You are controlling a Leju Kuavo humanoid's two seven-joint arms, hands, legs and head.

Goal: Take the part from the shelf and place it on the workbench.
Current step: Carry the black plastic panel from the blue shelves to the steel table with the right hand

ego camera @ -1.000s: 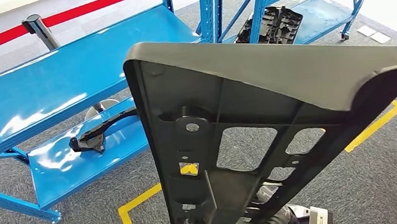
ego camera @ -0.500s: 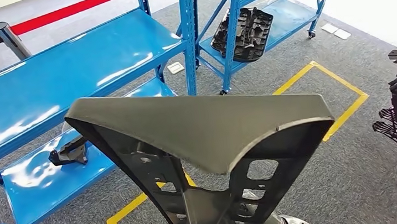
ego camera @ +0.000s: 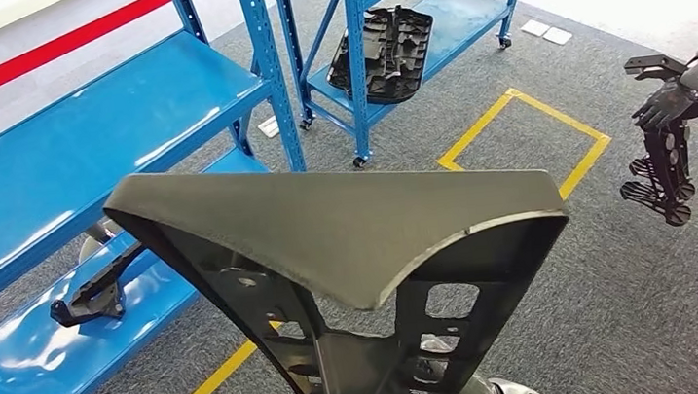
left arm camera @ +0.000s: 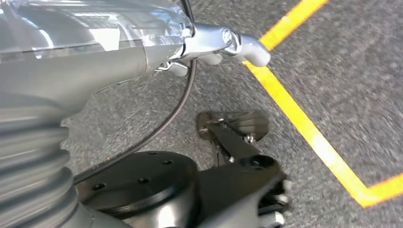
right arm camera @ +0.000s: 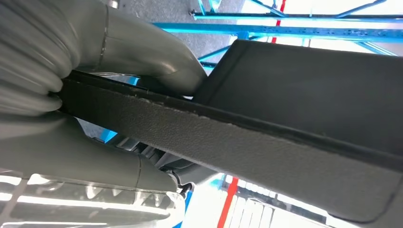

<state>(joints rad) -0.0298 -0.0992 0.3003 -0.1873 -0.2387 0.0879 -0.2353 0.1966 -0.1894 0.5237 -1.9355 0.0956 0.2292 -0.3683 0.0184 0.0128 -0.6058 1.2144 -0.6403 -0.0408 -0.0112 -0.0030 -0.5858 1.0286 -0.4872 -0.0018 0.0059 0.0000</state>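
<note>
A: The part (ego camera: 350, 246), the big dark grey panel, sits right in front of us, carried upright in our right hand (right arm camera: 71, 118) low at the near edge of the head view. It is off the shelf and over the grey carpet.

B: What has changed?

A: Over the last second the whole scene has slid left and the panel has tipped. We judge that we are turning away from the blue shelf (ego camera: 77, 157), so the camera moved, not the racks. That suits the task: pickup done, carry under way. We see no workbench yet.

B: And the hand?

A: In the right wrist view the thick grey thumb and the fingers (right arm camera: 119, 47) close on the panel's edge from both sides, clamped firmly. The left hand (left arm camera: 242, 45) hangs over the floor and a yellow line (left arm camera: 304, 118); we cannot tell how its fingers lie.

B: Farther off?

A: Another black part (ego camera: 381, 54) leans in the far rack.
</note>
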